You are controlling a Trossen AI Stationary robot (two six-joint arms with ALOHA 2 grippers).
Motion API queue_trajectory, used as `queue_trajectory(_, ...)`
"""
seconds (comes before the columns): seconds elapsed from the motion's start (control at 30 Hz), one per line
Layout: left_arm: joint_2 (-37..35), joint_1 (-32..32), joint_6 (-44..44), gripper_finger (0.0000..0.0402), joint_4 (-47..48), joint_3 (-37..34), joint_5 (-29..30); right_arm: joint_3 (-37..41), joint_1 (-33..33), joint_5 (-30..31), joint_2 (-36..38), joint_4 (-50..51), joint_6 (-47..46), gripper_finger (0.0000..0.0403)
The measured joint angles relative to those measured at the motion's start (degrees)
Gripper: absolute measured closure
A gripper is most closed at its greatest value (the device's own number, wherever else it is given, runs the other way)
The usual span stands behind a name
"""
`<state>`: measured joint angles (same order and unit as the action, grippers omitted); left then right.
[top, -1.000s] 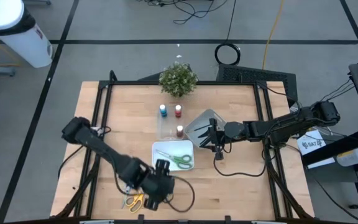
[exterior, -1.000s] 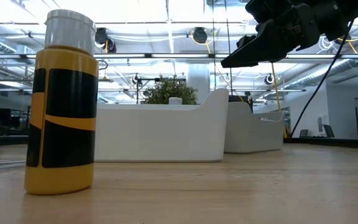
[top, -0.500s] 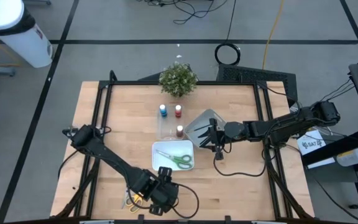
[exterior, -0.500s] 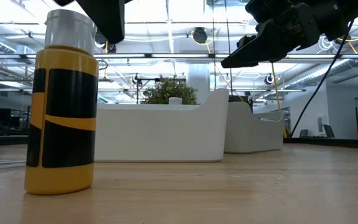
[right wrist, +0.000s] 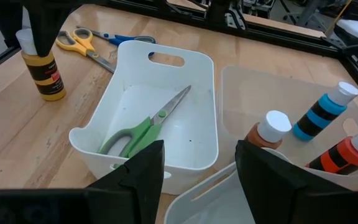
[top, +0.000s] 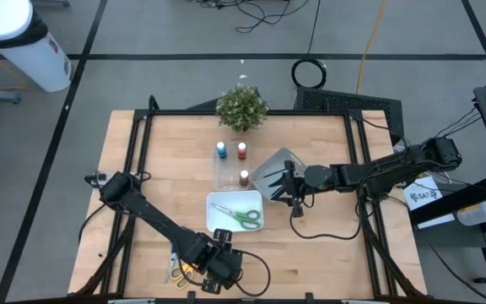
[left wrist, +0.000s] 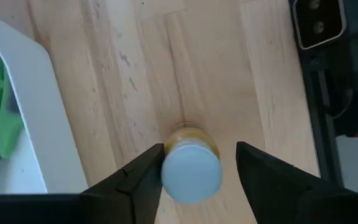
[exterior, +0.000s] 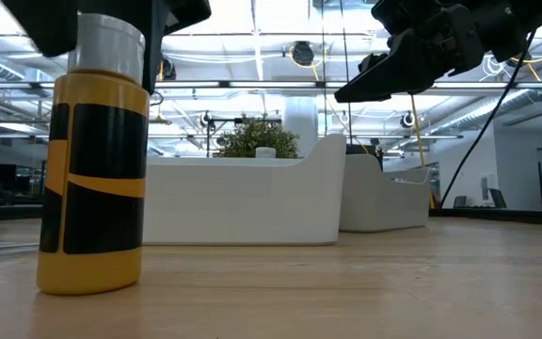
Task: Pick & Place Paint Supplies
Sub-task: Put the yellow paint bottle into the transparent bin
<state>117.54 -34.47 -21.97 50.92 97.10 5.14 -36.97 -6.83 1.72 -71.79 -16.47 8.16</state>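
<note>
A: Start at the left. What is the left gripper [left wrist: 199, 163] doing?

B: It hangs over the near edge of the table [top: 327, 253], fingers spread wide on either side of the yellow paint bottle [left wrist: 190, 163]. The bottle stands upright on the wood with its pale cap between them; neither finger touches it, so nothing is gripped.

A: Anything near it?

B: Yellow-handled scissors [top: 178, 271] lie flat just to its left. The white tray [top: 255, 200] sits farther back, and the green-handled scissors [top: 245, 217] lie inside it.

A: And beyond that?

B: A clear tray [right wrist: 241, 99] just behind the white one holds the brown bottle [right wrist: 265, 135]. The blue bottle [top: 221, 149] and red bottle [top: 242, 150] stand side by side behind it, near the potted plant [top: 242, 107].

A: The right side?

B: The right gripper [right wrist: 199, 163] hovers over the grey tray [top: 278, 162], right of the white one, fingers apart and empty.
</note>
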Motion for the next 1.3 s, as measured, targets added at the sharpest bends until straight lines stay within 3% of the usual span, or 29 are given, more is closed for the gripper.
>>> queue_trajectory(0.33,0.1,1.1,0.0,0.0274,0.4,0.1,-0.7,0.0,0.0,0.0,0.0,0.0,0.0,0.0216)
queue_trajectory(0.5,-1.1,2.5,-3.0,0.0276,3.7,0.1,-4.0,0.0,0.0,0.0,0.0,0.0,0.0,0.0216)
queue_trajectory(0.77,-11.3,5.4,-3.7,0.0276,12.0,0.0,-2.3,0.0,0.0,0.0,0.0,0.0,-1.5,0.0216)
queue_trajectory(1.1,-27.1,18.5,0.4,0.0276,23.7,0.1,8.0,0.0,0.0,0.0,0.0,0.0,-1.5,0.0216)
queue_trajectory(1.3,-29.3,30.4,8.8,0.0276,23.0,0.1,8.5,0.0,0.0,0.0,0.0,0.0,-1.4,0.0216)
